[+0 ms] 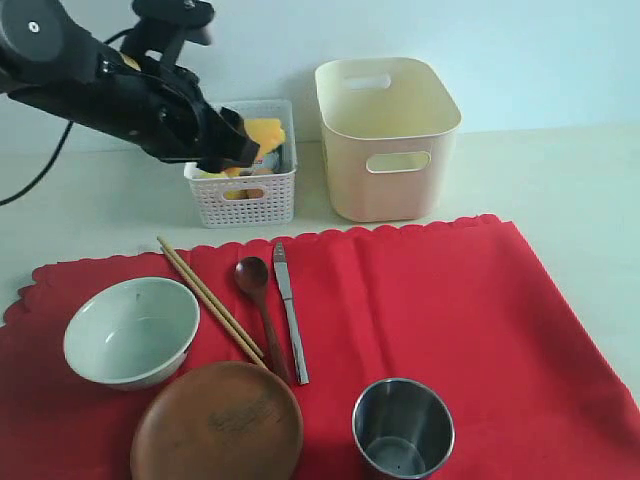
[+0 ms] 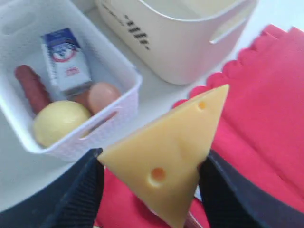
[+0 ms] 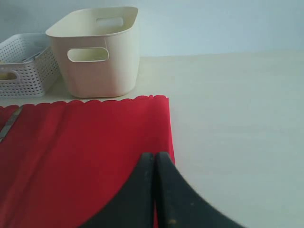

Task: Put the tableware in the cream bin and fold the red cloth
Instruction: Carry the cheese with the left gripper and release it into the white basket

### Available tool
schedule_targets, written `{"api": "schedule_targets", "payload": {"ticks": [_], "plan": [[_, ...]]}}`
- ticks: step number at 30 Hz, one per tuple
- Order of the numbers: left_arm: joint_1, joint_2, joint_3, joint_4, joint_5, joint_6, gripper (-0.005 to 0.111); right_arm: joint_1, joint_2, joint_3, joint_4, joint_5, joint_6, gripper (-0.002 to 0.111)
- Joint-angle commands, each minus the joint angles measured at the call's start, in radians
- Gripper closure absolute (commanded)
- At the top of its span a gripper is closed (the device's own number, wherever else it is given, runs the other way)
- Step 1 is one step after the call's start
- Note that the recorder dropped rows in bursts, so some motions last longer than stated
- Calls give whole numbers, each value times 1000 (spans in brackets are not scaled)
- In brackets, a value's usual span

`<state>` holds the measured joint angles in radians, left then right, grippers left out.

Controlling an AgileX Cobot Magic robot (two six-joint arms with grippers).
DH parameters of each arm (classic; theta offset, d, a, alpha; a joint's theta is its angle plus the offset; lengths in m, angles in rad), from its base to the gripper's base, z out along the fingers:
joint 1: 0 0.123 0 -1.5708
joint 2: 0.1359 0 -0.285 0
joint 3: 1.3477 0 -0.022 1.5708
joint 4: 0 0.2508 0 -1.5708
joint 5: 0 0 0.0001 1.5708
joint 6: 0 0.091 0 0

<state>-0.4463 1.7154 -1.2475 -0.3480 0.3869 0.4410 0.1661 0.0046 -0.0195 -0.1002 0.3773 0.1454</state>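
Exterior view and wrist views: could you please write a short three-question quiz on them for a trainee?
1. True or false: the left fingers hold the cheese.
2. Where does the cup stand? A: in the bin. B: on the cloth. C: in the basket.
3. Fill in: between the chopsticks and the knife lies the ____.
Key: 1 true; 2 B; 3 spoon.

Matte black left arm (image 1: 90, 85) with a silver cap (image 1: 33, 27), a thin black cable (image 1: 45, 160) and ribbed claw fingers (image 2: 78, 194).
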Motion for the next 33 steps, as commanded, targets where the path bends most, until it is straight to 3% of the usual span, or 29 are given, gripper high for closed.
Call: {"api": "schedule_targets", "payload": {"ticks": [1, 5, 22, 26, 27, 30, 33], "plan": [[90, 8, -4, 5, -131, 14, 107, -4, -5, 3, -3, -16, -2, 108], [146, 101, -105, 5, -74, 38, 107, -4, -5, 3, -3, -16, -2, 108], [146, 542, -594, -48, -24, 52, 107, -4, -5, 3, -3, -16, -2, 108], [148, 614, -657, -54, -24, 46, 106, -4, -5, 3, -3, -16, -2, 108], [148, 626, -666, -60, -22, 44, 104, -4, -5, 3, -3, -16, -2, 108], [148, 643, -671, -53, -16, 19, 78, -4, -5, 3, -3, -16, -2, 108], [148, 643, -671, -48, 22, 7, 42, -4, -5, 3, -3, -16, -2, 108]]}}
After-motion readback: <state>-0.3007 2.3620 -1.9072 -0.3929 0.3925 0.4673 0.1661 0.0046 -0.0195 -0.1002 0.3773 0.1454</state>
